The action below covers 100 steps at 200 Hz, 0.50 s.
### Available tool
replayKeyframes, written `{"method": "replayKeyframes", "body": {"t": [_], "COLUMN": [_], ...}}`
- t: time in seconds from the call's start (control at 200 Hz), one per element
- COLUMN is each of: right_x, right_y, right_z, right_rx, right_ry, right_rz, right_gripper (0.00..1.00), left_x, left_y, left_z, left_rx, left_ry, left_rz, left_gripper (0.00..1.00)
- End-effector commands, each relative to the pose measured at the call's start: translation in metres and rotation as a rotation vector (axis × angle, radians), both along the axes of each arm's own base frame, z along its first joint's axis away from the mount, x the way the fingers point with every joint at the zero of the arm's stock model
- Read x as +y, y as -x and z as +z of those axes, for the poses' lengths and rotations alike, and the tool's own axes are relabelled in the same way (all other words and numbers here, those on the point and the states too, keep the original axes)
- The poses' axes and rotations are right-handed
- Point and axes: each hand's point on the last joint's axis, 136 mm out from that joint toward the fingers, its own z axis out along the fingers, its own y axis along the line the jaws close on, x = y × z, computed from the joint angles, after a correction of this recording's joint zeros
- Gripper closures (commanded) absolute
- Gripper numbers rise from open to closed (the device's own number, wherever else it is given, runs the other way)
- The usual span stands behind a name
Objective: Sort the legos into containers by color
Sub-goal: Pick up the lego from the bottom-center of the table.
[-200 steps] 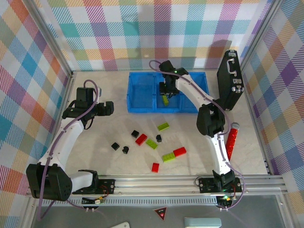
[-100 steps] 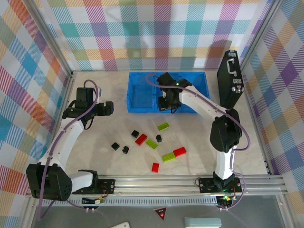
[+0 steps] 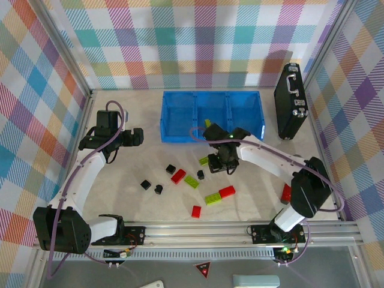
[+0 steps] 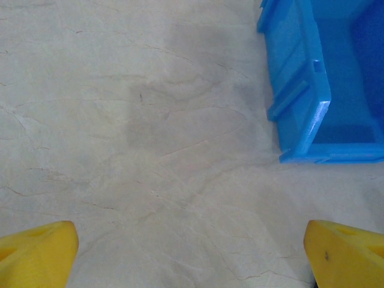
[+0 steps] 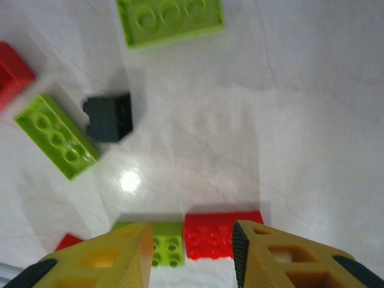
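Lime-green studded plastic brick (image 3: 207,123) now lies in the middle compartment of your bright blue plastic tray (image 3: 210,92), and your right gripper (image 5: 192,249), spread and empty, has swung back above centre-frame's loose bricks (image 3: 227,191).

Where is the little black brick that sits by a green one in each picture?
Top external: the black brick sits mid-table among the loose bricks.
Right wrist: the black brick is at upper left.
Left wrist: this camera faces the blue tray corner and the table.
Shared landmark: the lime green brick lies just down-left of it in both.
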Motion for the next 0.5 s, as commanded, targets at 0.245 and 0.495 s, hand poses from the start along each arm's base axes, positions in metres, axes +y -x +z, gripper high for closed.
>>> {"method": "replayKeyframes", "body": {"t": [0.245,0.495], "right_x": [-0.037,-0.043], "right_y": [0.057,0.065], "right_z": [-0.030,-0.038], "right_rx": [0.135,0.159], "right_ry": [0.029,0.009], "right_rz": [-0.090,-0.302], "right_gripper": [0.46,0.32], "left_x": [0.001,0.000], "left_y": [0.002,0.002], "left_z": [-0.002,-0.002], "left_rx": [0.011,0.011], "left_ry": [-0.005,-0.001], "left_rz": [-0.005,-0.007], "left_gripper": [0.04,0.04]}}
